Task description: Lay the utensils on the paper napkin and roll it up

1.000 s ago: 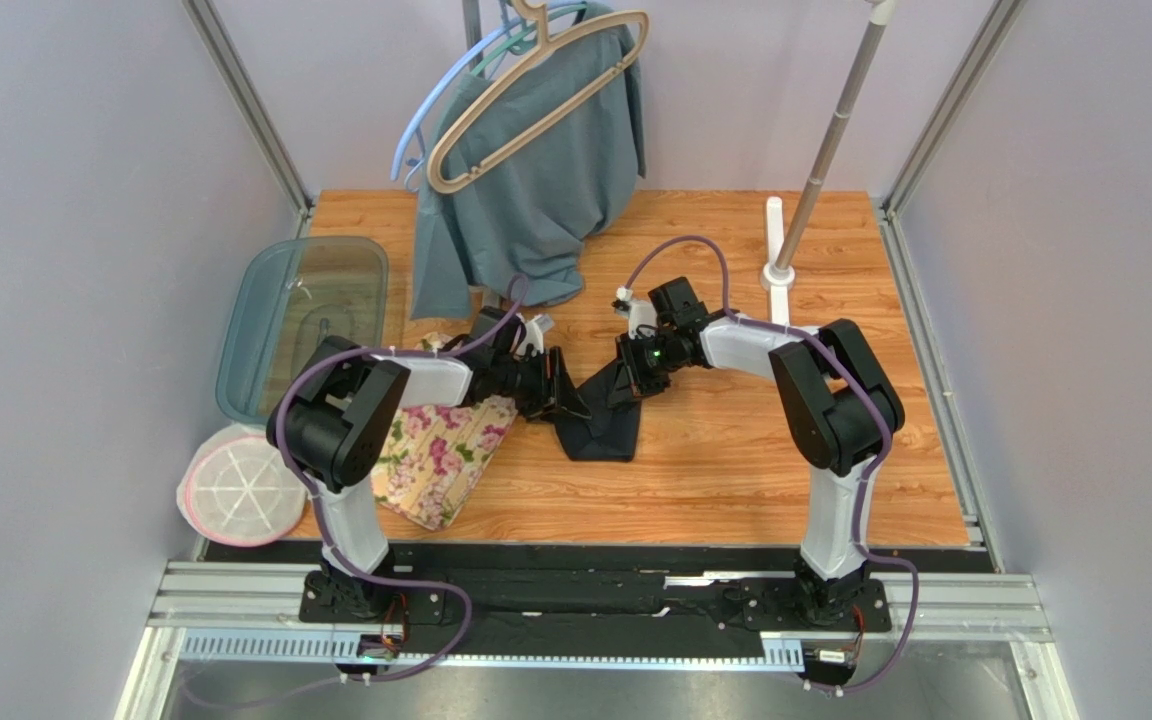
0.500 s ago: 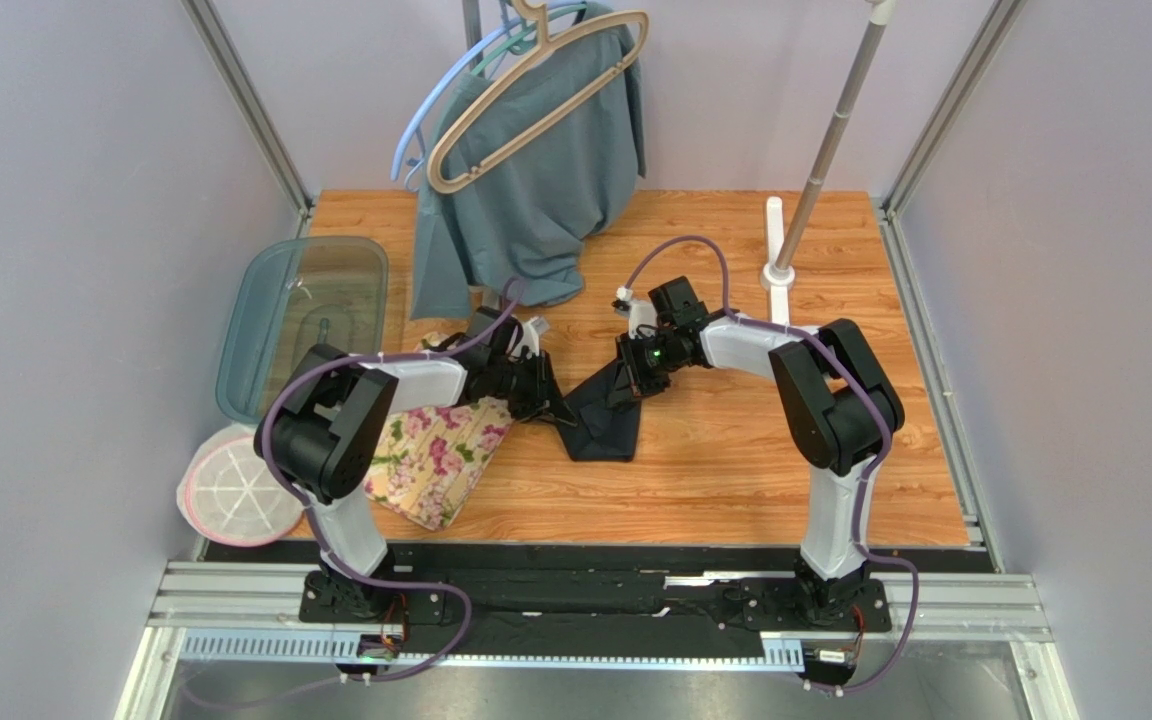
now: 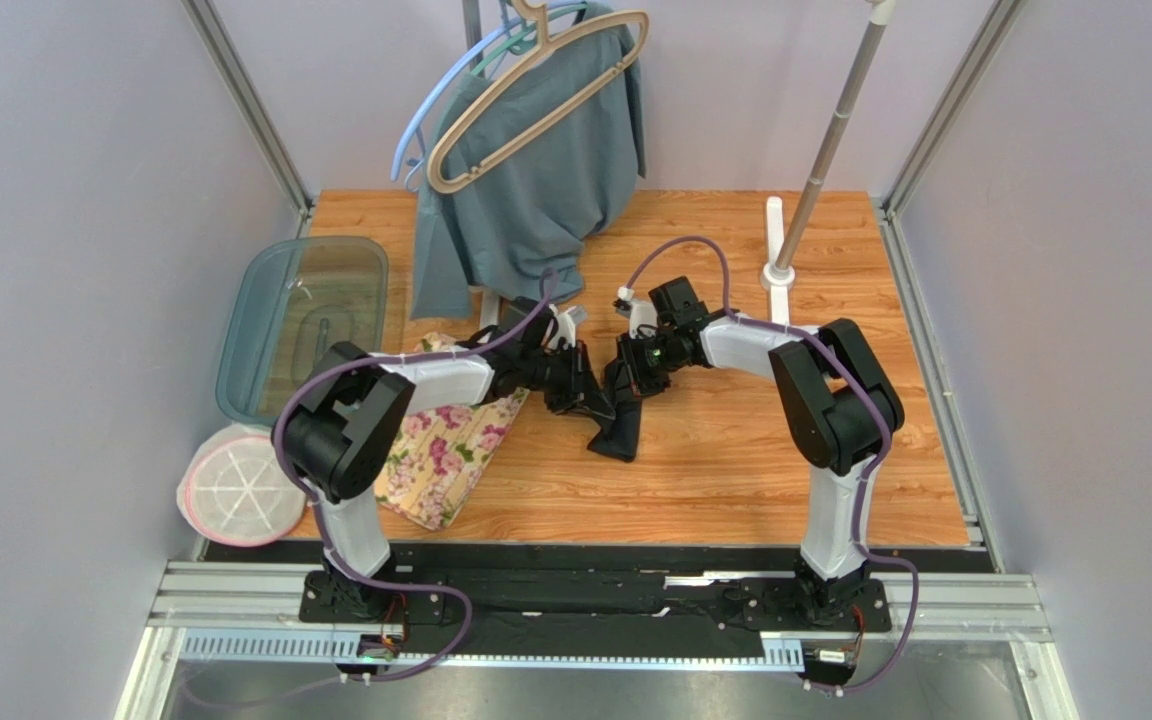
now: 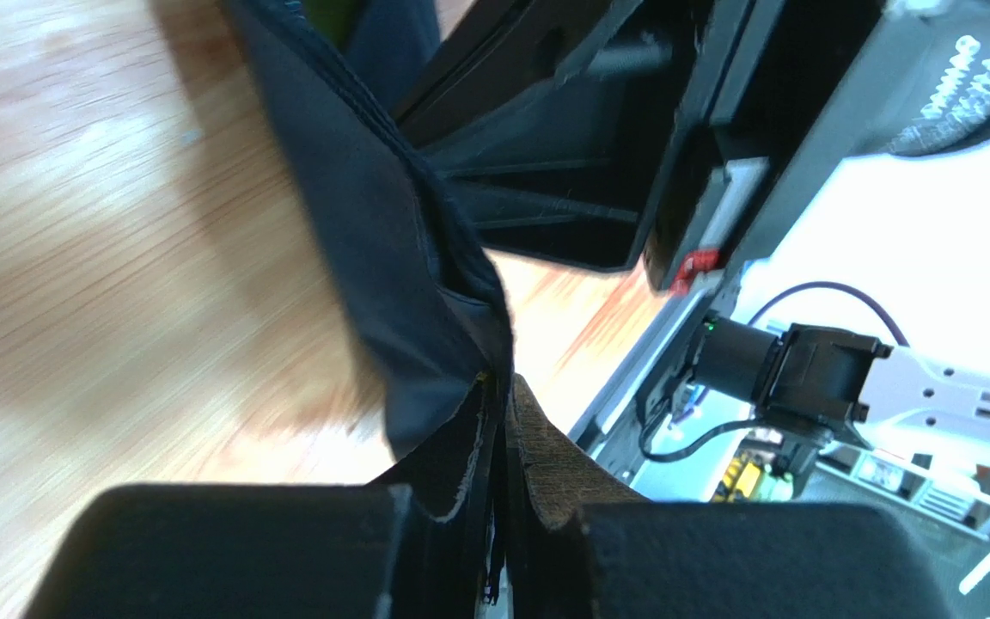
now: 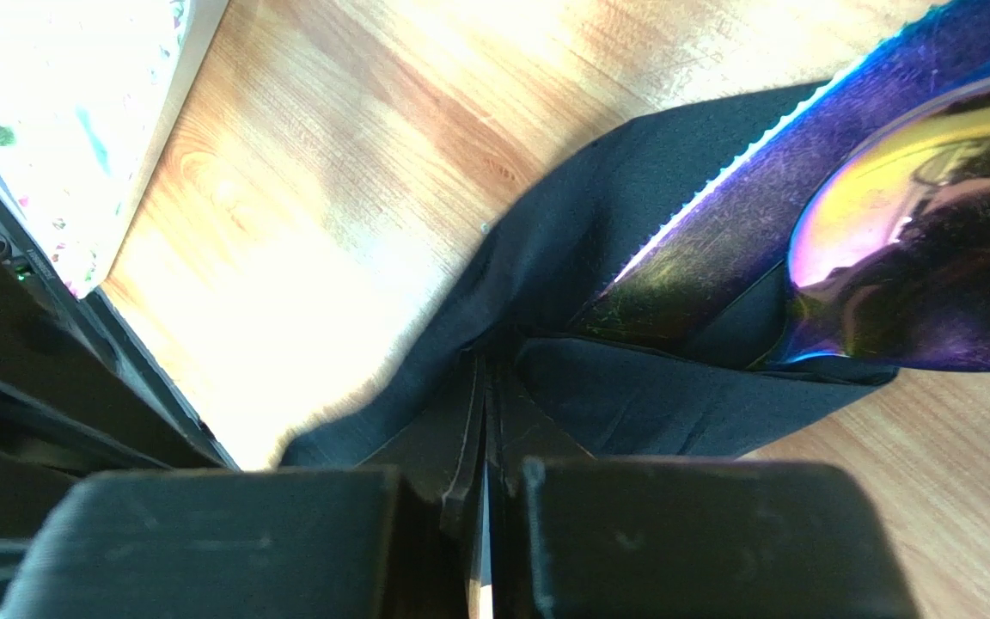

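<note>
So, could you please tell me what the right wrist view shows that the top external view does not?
Only the right wrist view shows the utensils, a serrated blade and a spoon bowl, lying in the paper napkin, with the right gripper shut on its edge. Only the top external view shows the hanging garment, the teal tub and the pole. Both show the napkin, the floral mat and the wooden table.

Plain lilac-grey walls (image 3: 71, 225) enclose an orange-brown wood-grain table (image 3: 717, 480). Slim aluminium frame posts (image 3: 244, 98) rise at its far corners. The light is even.
</note>
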